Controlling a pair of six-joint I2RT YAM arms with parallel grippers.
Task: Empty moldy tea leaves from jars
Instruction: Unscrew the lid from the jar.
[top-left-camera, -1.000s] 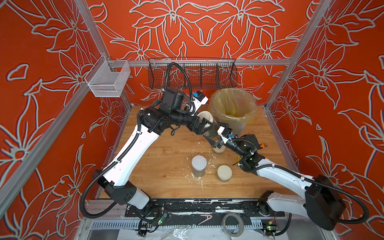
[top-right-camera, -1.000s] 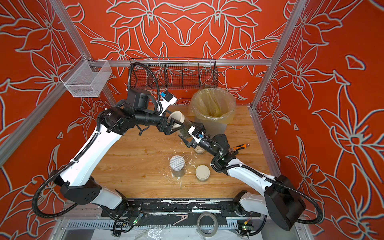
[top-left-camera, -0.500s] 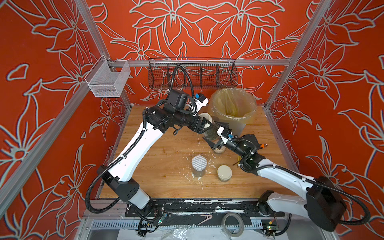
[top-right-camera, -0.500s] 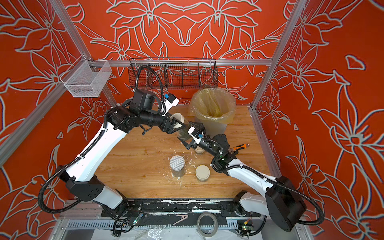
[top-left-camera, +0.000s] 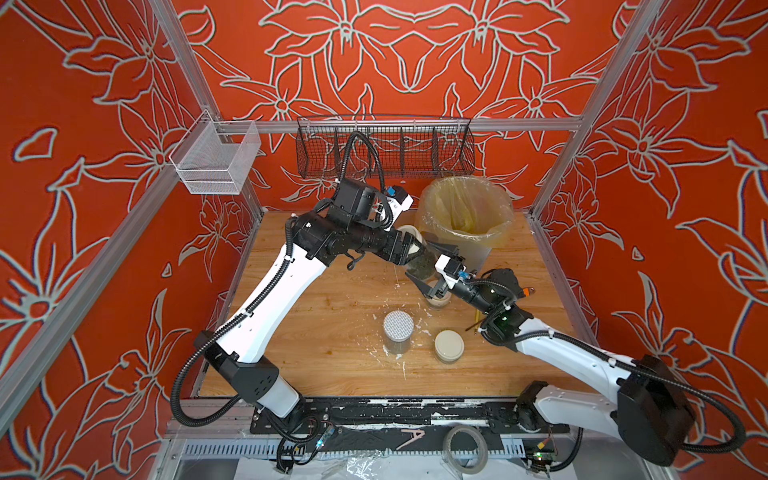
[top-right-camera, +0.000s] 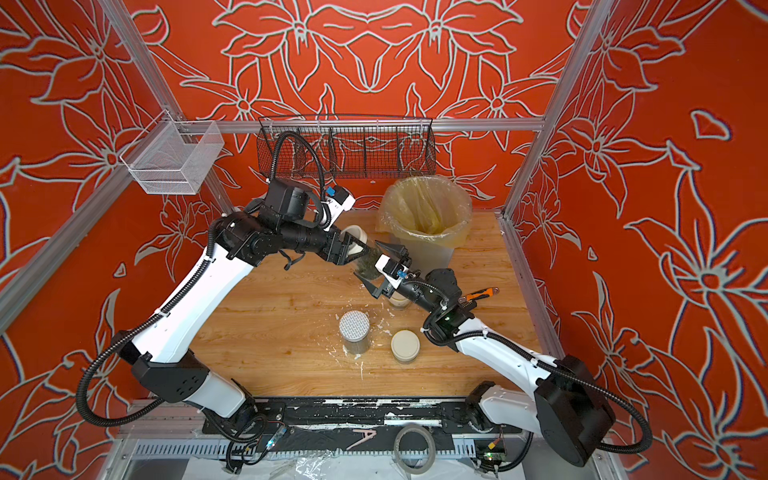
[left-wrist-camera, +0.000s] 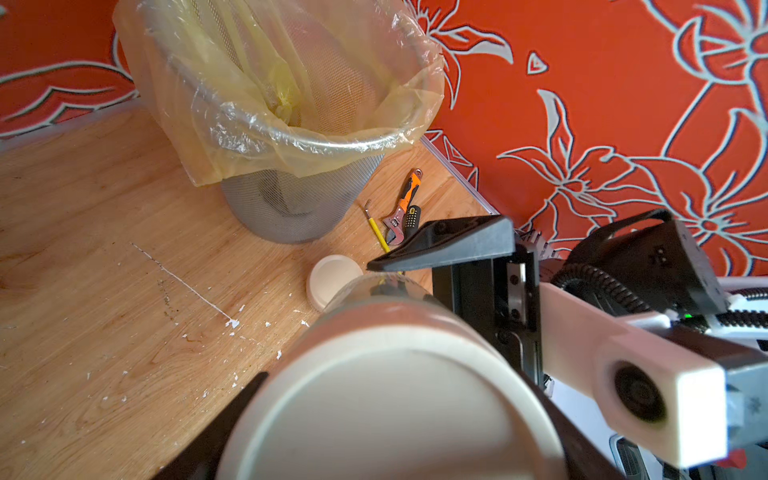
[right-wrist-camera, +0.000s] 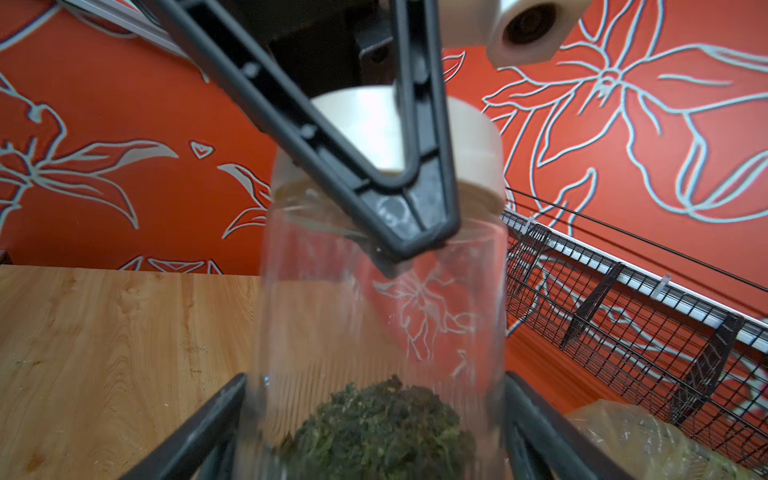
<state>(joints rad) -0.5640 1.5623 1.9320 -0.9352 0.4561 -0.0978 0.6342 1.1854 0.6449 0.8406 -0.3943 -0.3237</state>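
On the far side, my left pincer (top-left-camera: 413, 251) pinches a clear jar's (right-wrist-camera: 382, 324) cream lid (left-wrist-camera: 386, 399); my right pincer's grip is unclear, risking a drop.

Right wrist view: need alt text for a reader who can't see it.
A clear jar with a cream lid, dark tea leaves heaped at its near end, is gripped at the lid end by the left end effector. The right end effector flanks its base; a wooden table and black wire basket lie behind.

3 jars (top-left-camera: 398, 328) stand together before the bin (top-left-camera: 465, 240).
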